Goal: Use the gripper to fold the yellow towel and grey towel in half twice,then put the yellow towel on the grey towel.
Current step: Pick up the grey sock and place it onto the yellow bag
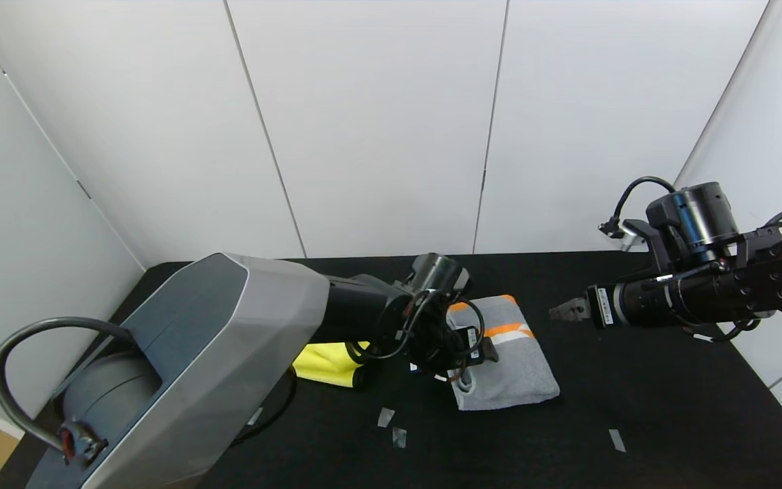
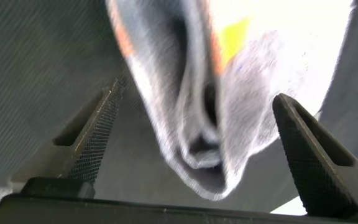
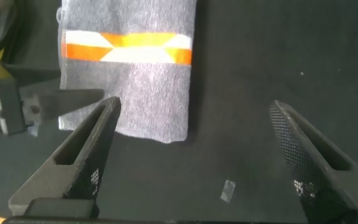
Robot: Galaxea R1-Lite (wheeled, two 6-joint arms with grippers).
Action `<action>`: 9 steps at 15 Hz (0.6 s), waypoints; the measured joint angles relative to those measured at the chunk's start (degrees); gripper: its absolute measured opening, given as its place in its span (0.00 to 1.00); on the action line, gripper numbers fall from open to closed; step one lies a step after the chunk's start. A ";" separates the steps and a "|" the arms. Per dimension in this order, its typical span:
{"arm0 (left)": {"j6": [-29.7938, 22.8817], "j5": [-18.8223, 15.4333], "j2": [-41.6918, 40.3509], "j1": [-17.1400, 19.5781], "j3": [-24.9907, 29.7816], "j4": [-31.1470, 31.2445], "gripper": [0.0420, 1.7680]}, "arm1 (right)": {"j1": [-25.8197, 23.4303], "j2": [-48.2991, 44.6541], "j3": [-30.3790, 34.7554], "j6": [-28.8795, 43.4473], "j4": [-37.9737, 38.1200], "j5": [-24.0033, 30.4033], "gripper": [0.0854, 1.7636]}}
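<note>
White panel walls behind; black table (image 1: 635,421) filling lower half of head view. Grey towel (image 1: 513,367) folded, centre frame, orange-and-white band toward far end. Yellow towel (image 1: 326,363) folded, just left of centre, half hidden behind left arm, apart from grey. Left pincer (image 2: 194,134) low over grey towel's near-left corner, spread wide around bunched fold, nothing gripped. Right pincer (image 1: 567,310) hovering right of grey towel, spread wide, empty. Stacking not yet done. Risks: closing on only top layers would unfold grey towel when lifted; dragging could shift it; yellow towel could sag open during transfer.
</note>
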 joint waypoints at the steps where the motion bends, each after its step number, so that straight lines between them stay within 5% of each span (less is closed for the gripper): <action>1: -0.01 -0.02 0.30 0.09 -0.17 -0.43 0.97 | 0.02 0.00 0.33 0.02 -0.55 0.05 0.97; 9: -0.50 -0.52 2.21 0.09 -2.13 -0.60 0.97 | 0.00 0.11 2.15 -0.68 -1.72 0.05 0.97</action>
